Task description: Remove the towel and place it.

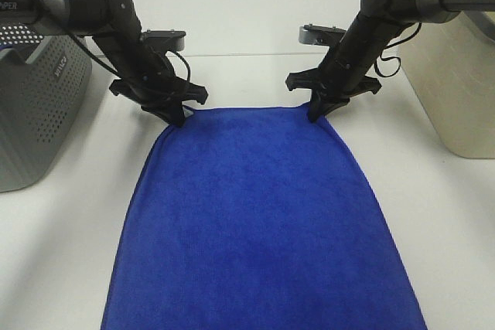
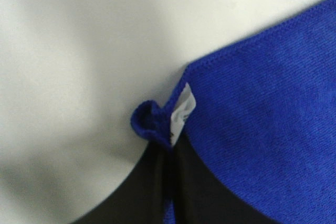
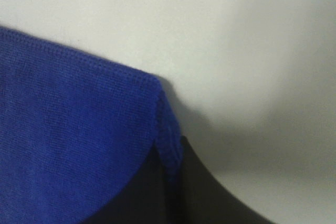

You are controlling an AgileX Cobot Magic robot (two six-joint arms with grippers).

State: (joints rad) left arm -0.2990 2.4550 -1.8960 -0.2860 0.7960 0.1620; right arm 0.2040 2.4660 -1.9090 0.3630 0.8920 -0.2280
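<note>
A large rectangular royal-blue plush microfibre towel [image 1: 259, 222] is spread across a white counter [image 1: 441, 222]. It fills the lower centre of the high camera's frame and runs off the bottom edge, narrowing toward its two far corners in the upper middle. The black jointed left arm [image 1: 116, 28] reaches in from the upper left of the frame and the matching right arm [image 1: 379, 21] from the upper right. The left pincer [image 1: 176, 117] is pressed together on the towel's far left corner, just left of centre. The right pincer [image 1: 315, 113] is likewise pinching the far right corner, just right of centre, and the stitched hem runs nearly straight between the two. The left wrist camera shows that corner bunched into a small curl where the dark fingers [image 2: 152, 192] clamp it, with a small white fabric tag [image 2: 182, 111] folded against the hem right at the grip. The right wrist camera shows the other corner's hem squeezed between dark fingers [image 3: 205, 192] above the pale counter. A grey perforated plastic basket [image 1: 35, 106] stands at the left edge of the high view and a beige smooth-walled bin [image 1: 456, 83] at the right edge. The towel lies between them and touches neither.
</note>
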